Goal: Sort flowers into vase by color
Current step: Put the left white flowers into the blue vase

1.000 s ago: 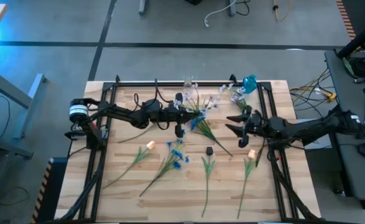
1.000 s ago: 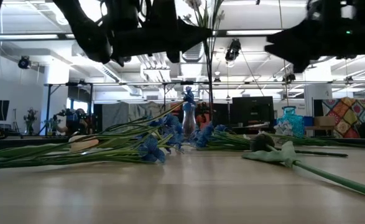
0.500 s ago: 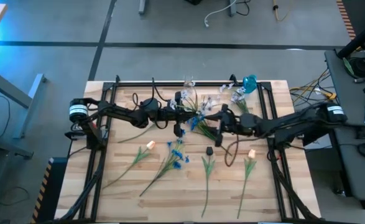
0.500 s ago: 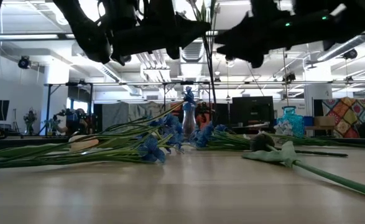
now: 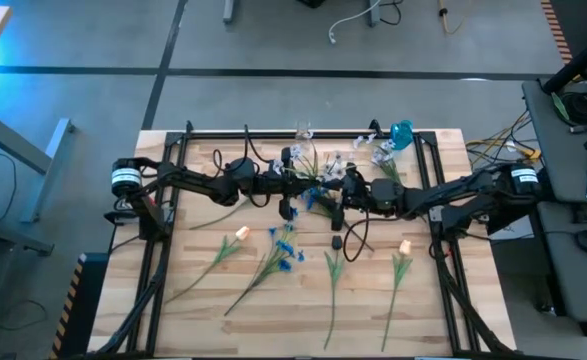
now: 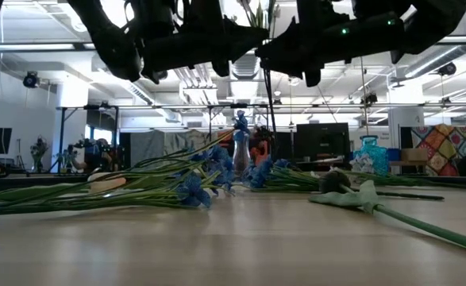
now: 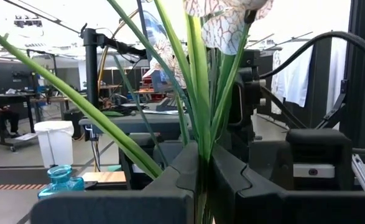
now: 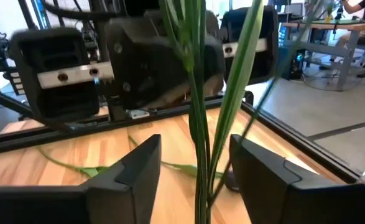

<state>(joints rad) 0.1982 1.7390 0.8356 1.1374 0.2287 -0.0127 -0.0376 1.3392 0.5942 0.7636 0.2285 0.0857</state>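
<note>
My left gripper (image 5: pixel 298 186) is over the table's middle, shut on a sprig with a white veined blossom (image 7: pixel 227 22) and long green leaves. My right gripper (image 5: pixel 339 190) faces it from the right, open. Its two fingers (image 8: pixel 131 175) stand on either side of the same sprig's stems (image 8: pixel 199 149), apart from them. Other flowers lie flat on the table: blue ones (image 5: pixel 284 246), pale orange heads (image 5: pixel 241 232) (image 5: pixel 405 246) and a dark head (image 5: pixel 337 241). A clear vase (image 5: pixel 301 130) and a blue vase (image 5: pixel 401 132) stand at the far edge. My left gripper pinches the white sprig's bundled green stems (image 7: pixel 201 163) between its two fingers. It comes in level from the table's left, fingers across the stems. The sprig stands upright, its blossom above the fingers and its stem (image 6: pixel 269 87) running down below them.
A black frame (image 5: pixel 173 200) runs along the table's left, far and right sides. More sprigs (image 5: pixel 333 285) (image 5: pixel 397 290) lie toward the near edge. Bare wood (image 5: pixel 203 325) shows at the near left corner. Cables lie off the table's right edge.
My right gripper has moved toward the table's left, from beside the right rail to close in front of my left gripper, and its open fingers now straddle the held sprig's stems. My left gripper has kept the sprig upright in place.
</note>
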